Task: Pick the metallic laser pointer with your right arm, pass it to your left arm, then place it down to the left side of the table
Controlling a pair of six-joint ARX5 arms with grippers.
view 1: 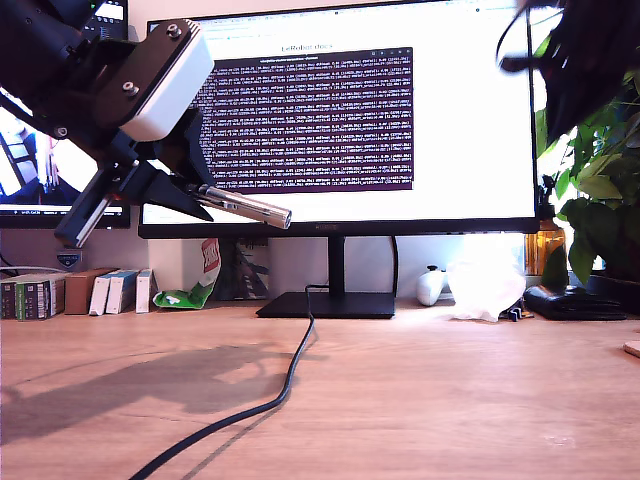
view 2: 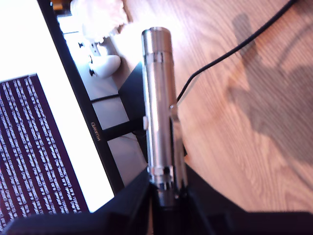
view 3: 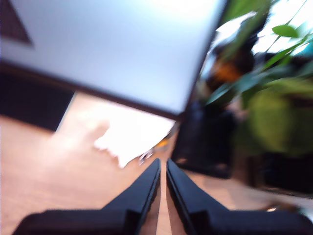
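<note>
My first hand [view 1: 190,190], black with a white block, pinches the slim shiny silver metal laser pointer [view 1: 245,207] high at the exterior view's left, above the light-brown wood-grain counter [view 1: 450,390]. Behind stands a lit monitor [view 1: 340,110]; a black cable [view 1: 250,410] crosses below. My second hand [view 3: 163,169] is pressed together, empty, by green plant leaves [view 1: 600,180].

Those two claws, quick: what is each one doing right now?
My first gripper: closed on the metallic laser pointer, held above the table.
My second gripper: nearly closed, holding nothing.
</note>
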